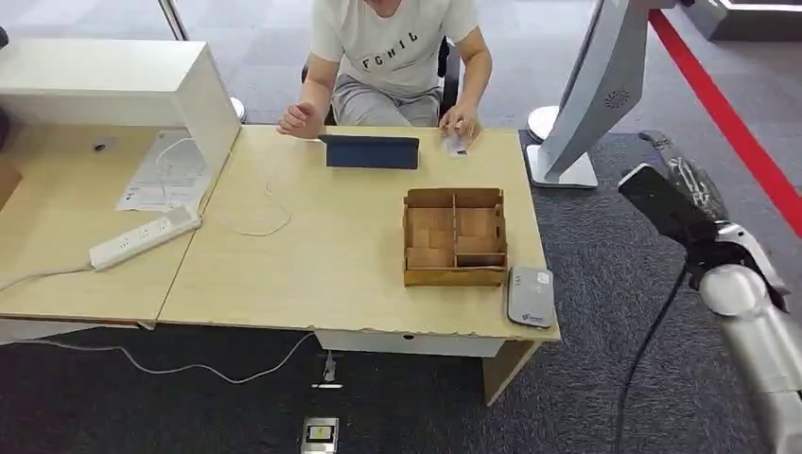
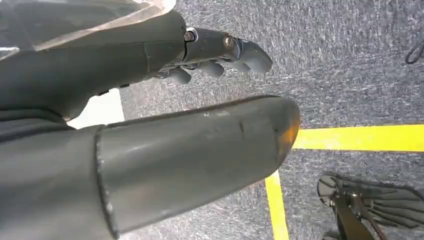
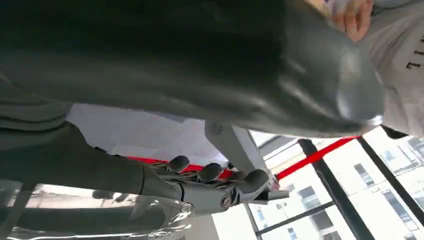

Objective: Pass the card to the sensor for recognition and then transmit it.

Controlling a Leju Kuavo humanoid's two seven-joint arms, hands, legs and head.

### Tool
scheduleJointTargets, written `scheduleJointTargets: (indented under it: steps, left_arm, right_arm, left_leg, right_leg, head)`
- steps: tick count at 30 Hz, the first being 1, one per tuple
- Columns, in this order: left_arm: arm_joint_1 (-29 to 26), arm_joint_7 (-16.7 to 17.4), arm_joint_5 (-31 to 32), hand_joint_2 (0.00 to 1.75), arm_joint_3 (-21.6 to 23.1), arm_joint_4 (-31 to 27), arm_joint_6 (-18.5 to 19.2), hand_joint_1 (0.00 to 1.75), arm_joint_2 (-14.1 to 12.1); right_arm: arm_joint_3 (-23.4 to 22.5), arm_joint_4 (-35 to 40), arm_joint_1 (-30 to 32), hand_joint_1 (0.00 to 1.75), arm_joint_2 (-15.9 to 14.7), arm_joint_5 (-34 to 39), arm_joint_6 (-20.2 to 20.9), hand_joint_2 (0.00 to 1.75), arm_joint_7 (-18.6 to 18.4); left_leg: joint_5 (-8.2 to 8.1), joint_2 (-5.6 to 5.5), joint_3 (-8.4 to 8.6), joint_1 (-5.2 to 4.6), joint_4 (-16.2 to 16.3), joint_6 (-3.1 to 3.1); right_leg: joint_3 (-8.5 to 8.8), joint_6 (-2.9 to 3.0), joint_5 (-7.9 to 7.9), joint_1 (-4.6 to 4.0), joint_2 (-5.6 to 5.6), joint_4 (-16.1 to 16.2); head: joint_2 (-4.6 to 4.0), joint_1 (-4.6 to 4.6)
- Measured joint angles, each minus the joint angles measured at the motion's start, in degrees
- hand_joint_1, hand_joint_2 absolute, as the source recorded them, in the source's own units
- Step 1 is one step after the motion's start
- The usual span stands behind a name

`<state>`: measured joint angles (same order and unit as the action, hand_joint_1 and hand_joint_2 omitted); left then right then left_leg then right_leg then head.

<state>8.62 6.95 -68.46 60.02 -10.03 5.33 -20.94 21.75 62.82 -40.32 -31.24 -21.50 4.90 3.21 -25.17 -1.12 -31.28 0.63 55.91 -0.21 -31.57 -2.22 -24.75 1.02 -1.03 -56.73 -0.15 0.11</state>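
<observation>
Wooden divided box [image 1: 454, 236] sits empty on the table [image 1: 331, 255]; left hand [image 2: 220, 50] and right hand [image 3: 210, 185] spread, holding nothing.

The table [image 1: 312, 255] is pale wood, the divided box [image 1: 454, 236] a browner cardboard tan, and the tablet [image 1: 371, 151] dark navy. The person [image 1: 397, 57] wears a white shirt with black lettering. A red stripe [image 1: 728, 123] crosses the speckled grey carpet [image 1: 615, 255].

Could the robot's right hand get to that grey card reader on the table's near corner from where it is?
Probably yes: the right hand holds nothing and hangs off the table's right side, and nothing stands between it and the card reader.
</observation>
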Motion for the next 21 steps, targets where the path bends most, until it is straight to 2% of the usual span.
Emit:
scheduleJointTargets:
  steps: [5, 8, 15, 19, 21]
  left_arm:
    - [0.25, 0.57, -0.52, 0.00, -0.02, 0.00, -0.85, 0.00, -0.17]
    - [0.32, 0.89, -0.98, 0.00, -0.02, 0.00, -1.18, 0.00, -0.46]
    - [0.53, 1.14, -0.94, 0.00, -0.07, 0.00, -1.27, 0.00, -0.61]
    - [0.58, 0.55, -0.74, 0.00, -0.07, -0.02, -1.36, 0.00, -0.61]
    - [0.62, 0.35, -0.74, 0.00, -0.07, -0.02, -1.57, 0.00, -0.57]
  right_arm:
    - [-1.92, 10.65, 4.54, 0.00, -5.33, 8.05, -1.38, 0.00, -7.61]
    - [-2.71, 18.72, 9.28, 0.00, -7.58, 10.12, -2.25, 0.00, -12.58]
    - [-3.89, 30.65, 14.94, 0.00, -10.60, 11.53, -2.69, 0.00, -15.36]
    - [-3.01, 37.13, 20.81, 0.00, -10.66, 12.35, -3.89, 0.00, -18.27]
    - [-1.85, 39.93, 23.38, 0.00, -10.33, 10.66, -5.51, 0.00, -18.60]
  left_leg:
    - [0.03, -0.05, 0.03, 0.03, 0.00, 0.02]
    - [0.02, -0.04, 0.03, 0.04, 0.00, 0.02]
    - [0.02, -0.01, 0.05, 0.06, -0.01, 0.01]
    - [0.02, -0.04, 0.01, 0.06, -0.01, 0.01]
    - [0.00, -0.04, 0.00, 0.09, -0.02, -0.01]
  right_leg:
    - [0.10, 0.00, 0.00, -0.03, 0.09, 0.00]
    - [0.11, 0.00, 0.00, -0.03, 0.09, 0.00]
    - [0.13, 0.00, -0.01, -0.05, 0.08, 0.00]
    - [0.13, 0.00, -0.02, -0.06, 0.10, 0.00]
    - [0.14, 0.03, -0.04, -0.09, 0.10, 0.00]
  head:
    - [0.00, 0.02]
    - [0.00, 0.02]
    - [0.00, 0.02]
    - [0.00, 0.00]
    - [0.00, 0.02]
